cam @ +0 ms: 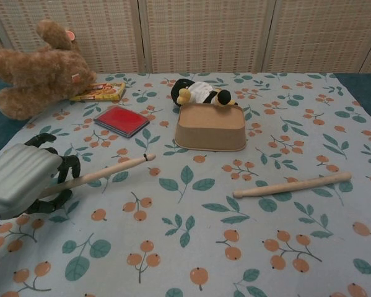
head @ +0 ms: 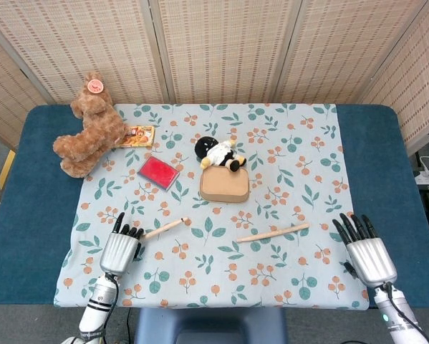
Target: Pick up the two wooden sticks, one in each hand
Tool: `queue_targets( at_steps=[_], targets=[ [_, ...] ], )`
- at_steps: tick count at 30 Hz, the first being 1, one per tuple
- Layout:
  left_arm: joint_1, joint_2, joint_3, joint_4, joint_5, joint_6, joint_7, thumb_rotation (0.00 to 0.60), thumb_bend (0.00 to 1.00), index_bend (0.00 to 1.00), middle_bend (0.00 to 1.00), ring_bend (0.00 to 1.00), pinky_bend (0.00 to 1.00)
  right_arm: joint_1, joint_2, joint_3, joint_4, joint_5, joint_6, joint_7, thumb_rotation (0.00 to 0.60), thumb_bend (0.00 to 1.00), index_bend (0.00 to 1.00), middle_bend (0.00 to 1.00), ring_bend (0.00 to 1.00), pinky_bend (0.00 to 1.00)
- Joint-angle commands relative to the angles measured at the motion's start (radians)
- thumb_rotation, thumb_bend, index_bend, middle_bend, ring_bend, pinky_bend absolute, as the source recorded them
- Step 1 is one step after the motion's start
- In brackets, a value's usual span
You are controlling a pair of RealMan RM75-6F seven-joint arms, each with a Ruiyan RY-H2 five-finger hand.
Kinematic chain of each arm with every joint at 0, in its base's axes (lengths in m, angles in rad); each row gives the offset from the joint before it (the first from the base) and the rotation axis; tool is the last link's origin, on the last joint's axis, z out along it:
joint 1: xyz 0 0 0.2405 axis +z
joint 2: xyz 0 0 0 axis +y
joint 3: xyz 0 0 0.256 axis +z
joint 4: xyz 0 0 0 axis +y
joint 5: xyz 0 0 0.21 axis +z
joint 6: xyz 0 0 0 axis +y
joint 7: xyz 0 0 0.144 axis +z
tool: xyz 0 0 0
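At the tabletop's [head: 28, 215] left front, your left hand [cam: 21, 182] grips one stick [cam: 104, 173], tip raised. Bring the empty, spread right hand [head: 366, 252] over the other stick [head: 273, 232], lying flat mid-cloth.

Bare cloth [head: 300, 258] rings the right stick [head: 273, 232] (box [head: 224, 187] behind).

Woven-panel folding screen [head: 221, 46] along far side. Blue-topped table [head: 35, 208] under leaf-and-fruit patterned cloth [head: 286, 179]. Grey floor [head: 28, 326] near edge. Even lighting.
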State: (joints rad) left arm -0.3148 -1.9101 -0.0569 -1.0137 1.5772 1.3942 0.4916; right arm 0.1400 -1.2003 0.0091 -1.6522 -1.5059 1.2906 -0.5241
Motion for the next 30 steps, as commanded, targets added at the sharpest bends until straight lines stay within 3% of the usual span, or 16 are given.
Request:
queue_targets(
  at_steps=[1,4,11,23,30],
  targets=[
    [-0.001,0.033,0.025,0.011,0.048,0.056,-0.118,0.6,0.56,0.79,0.8,0.44,0.15,0.033,-0.04,0.02,0.008,0.013,-0.027,-0.053,0.6,0.12,0.02,0.02,0.0,0.0],
    [0.007,0.062,0.046,0.007,0.083,0.105,-0.186,0.6,0.56,0.79,0.8,0.44,0.15,0.07,-0.095,0.041,0.019,0.038,-0.062,-0.113,0.6,0.15,0.08,0.11,0.0,0.0],
    [0.021,0.116,0.065,-0.017,0.109,0.147,-0.206,0.6,0.56,0.79,0.8,0.44,0.15,0.15,-0.215,0.061,0.062,0.071,-0.139,-0.216,0.6,0.21,0.27,0.25,0.0,0.0],
    [0.021,0.147,0.058,-0.029,0.1,0.142,-0.221,0.6,0.56,0.79,0.8,0.44,0.15,0.198,-0.342,0.076,0.134,0.114,-0.14,-0.322,0.6,0.23,0.33,0.31,0.02,0.0],
    [0.02,0.154,0.056,-0.018,0.099,0.143,-0.231,0.6,0.56,0.79,0.8,0.44,0.15,0.231,-0.42,0.095,0.24,0.185,-0.166,-0.363,0.6,0.24,0.41,0.35,0.06,0.0]
  ],
)
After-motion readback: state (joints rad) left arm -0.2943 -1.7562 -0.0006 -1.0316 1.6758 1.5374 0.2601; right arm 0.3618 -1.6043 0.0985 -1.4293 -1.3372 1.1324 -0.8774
